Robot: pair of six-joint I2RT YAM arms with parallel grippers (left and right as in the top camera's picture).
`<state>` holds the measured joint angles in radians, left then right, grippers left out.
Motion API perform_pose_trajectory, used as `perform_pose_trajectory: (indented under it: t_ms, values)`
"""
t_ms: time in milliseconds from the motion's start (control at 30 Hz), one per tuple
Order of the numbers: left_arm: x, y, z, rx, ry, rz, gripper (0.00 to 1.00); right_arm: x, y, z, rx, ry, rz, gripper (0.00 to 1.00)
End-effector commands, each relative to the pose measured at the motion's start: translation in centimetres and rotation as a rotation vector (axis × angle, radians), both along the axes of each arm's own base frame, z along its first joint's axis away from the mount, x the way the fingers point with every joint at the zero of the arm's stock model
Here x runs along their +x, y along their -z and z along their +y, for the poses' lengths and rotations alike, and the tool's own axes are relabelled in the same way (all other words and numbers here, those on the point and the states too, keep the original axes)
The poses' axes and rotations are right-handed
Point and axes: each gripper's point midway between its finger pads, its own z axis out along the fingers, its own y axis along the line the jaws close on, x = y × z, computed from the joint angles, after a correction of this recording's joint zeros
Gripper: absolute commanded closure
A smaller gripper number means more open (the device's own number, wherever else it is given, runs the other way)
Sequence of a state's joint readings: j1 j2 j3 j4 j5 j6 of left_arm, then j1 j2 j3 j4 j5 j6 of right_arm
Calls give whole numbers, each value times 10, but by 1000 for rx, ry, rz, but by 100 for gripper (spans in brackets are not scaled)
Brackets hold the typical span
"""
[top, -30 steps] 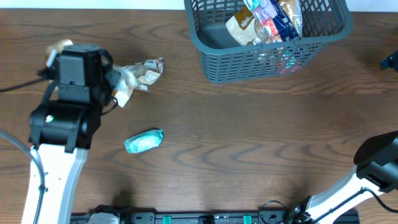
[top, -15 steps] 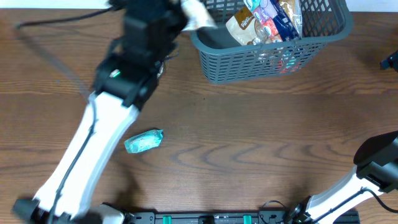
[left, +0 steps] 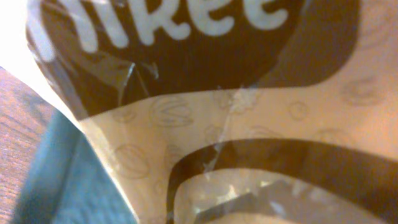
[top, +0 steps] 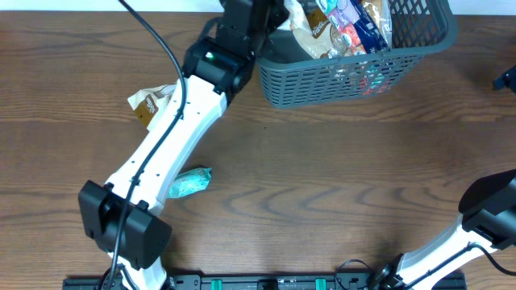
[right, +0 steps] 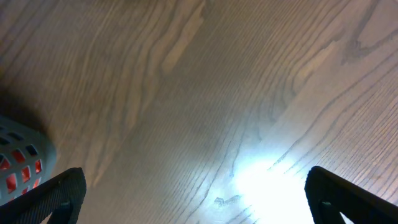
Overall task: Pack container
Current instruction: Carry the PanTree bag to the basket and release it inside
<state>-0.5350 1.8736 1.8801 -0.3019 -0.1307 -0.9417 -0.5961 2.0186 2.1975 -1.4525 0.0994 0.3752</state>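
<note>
We list first the left gripper [top: 272, 11]: its jaws are pinched shut on a brown and tan crinkled plastic snack packet [left: 249, 143] with white lettering. The packet fills the left wrist view so fully that no fingers show. We judge it is held high to clear the rim before release. Beneath it is the container [top: 339, 80], a large grey-blue rectangular plastic basket with lattice sides, at the far edge of the brown wooden table [top: 322, 193]. Several bright snack packets [top: 355, 28] lean in its middle, leaving the left end free. Not yet packed are a tan and brown crumpled packet [top: 149, 103] and a teal foil packet [top: 187, 183], well apart. The right gripper [right: 196, 199] has its jaws at their widest, holding nothing, well above bare wood beside the container, which we judge keeps it out of the way.
</note>
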Motion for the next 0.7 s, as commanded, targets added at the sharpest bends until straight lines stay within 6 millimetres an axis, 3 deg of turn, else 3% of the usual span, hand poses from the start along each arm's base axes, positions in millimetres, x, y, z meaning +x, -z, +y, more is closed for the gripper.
perform_pose_trajectory:
  t_ms: [0,200,500,667]
  values:
    - [-8,-23,-25,41,63,-79,95,0,0,1,4,11,-6,1]
    - [-23,-18,-51,86,120,-90,94,0,0,1,4,11,-6,1]
    - [-21,-10,-37,201,61,-91,95,0,0,1,3,11,-6,1]
    - [-19,2,-28,254,24,-60,89,0,0,1,4,11,-6,1]
